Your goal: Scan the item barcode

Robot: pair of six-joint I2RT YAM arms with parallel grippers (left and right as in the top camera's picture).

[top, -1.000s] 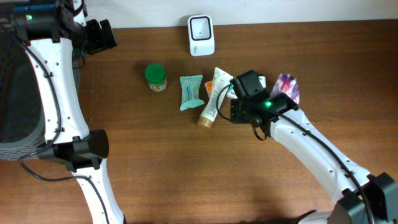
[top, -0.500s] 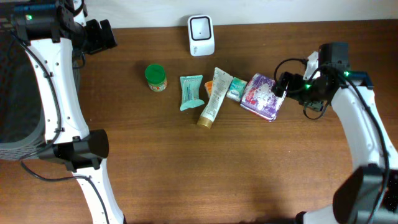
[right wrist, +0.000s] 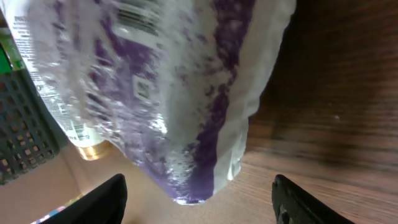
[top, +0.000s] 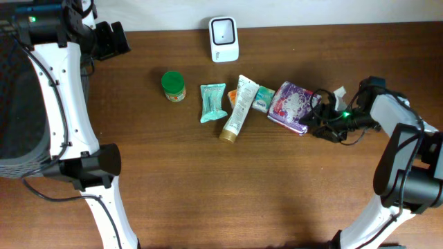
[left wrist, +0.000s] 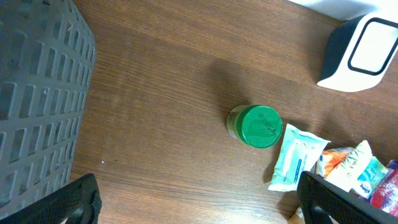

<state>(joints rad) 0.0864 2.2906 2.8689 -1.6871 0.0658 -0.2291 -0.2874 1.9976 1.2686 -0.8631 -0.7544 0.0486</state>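
1. A grey mesh basket (left wrist: 37, 93) sits at the table's 9 o'clock edge. What it holds cannot be made out.
2. A jar (top: 173, 86) with a green lid stands closed, at about 8 o'clock from the white scanner (top: 223, 39). The scanner is at the table's 12 o'clock edge.
3. Toward 3 o'clock from the jar lie a teal packet (top: 212, 102), a tube (top: 237, 107), a small teal box (top: 263, 98) and the purple packet (top: 293, 105).
4. The purple packet lies on the wood at about 4 o'clock from the scanner. Its dark print is too blurred to read.
5. The right gripper (right wrist: 198, 190) is at the packet's 3 o'clock end. Its fingers are spread either side of that end and clamp nothing.
6. The left gripper (top: 114, 39), at the 10 o'clock corner, is spread wide and holds nothing.
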